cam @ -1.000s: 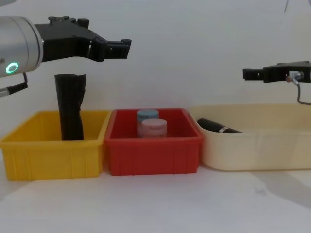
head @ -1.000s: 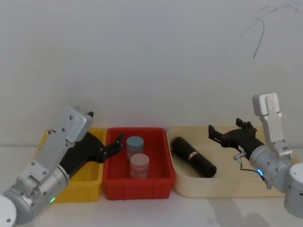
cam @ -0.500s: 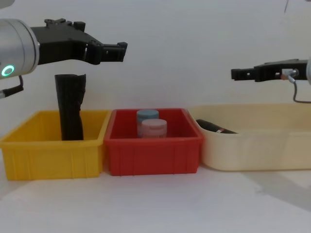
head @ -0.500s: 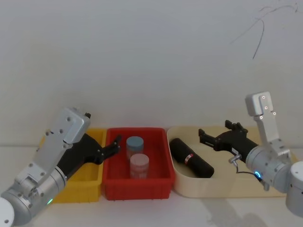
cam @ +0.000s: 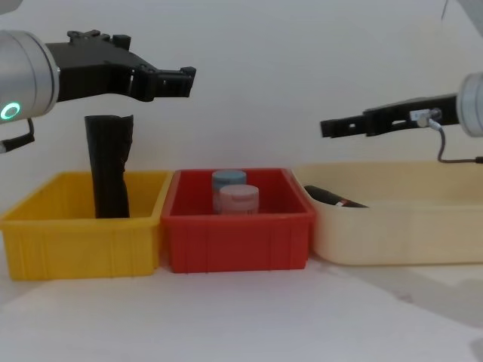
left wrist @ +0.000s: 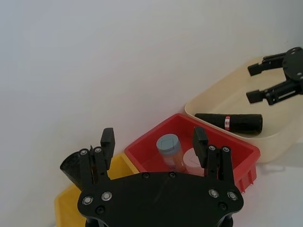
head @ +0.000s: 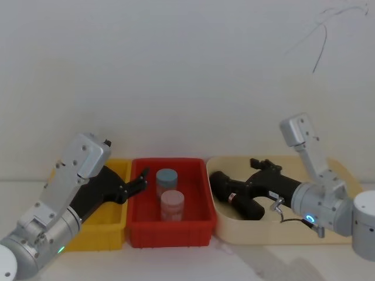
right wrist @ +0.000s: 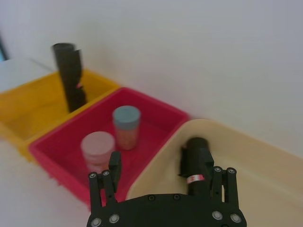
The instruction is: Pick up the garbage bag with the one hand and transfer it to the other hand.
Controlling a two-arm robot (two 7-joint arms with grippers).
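The largest thing here is the cream oval plastic tub [head: 258, 231], which sits just beside the right side of the red rectangular plastic bin [head: 170, 234]. I take the red bin as my marker. A yellow plastic bin [cam: 75, 241] sits against the red bin's left side, and all three stand on the white worktop [cam: 241, 317].

What has changed most is the right gripper [head: 249, 175], slim and black on a silver wrist with a blue light. A second ago it hung over the part of the tub far from the red bin. Now it has run in towards the red bin and sits above the garbage bag [head: 222, 182], a tightly rolled black plastic cylinder with a red-and-white label band. Its fingers are spread wide and hold nothing. From the chest view they are above the tub rim, so I judge the grasp is not yet made.

The left gripper [head: 142, 178], bulky and black with a green light, has barely moved. It hovers over the red bin's left edge with its fingers apart and empty, and I read that as waiting for the handover.

The bag has rolled slightly towards the red bin. It lies flat in the tub at the end nearest the red bin.
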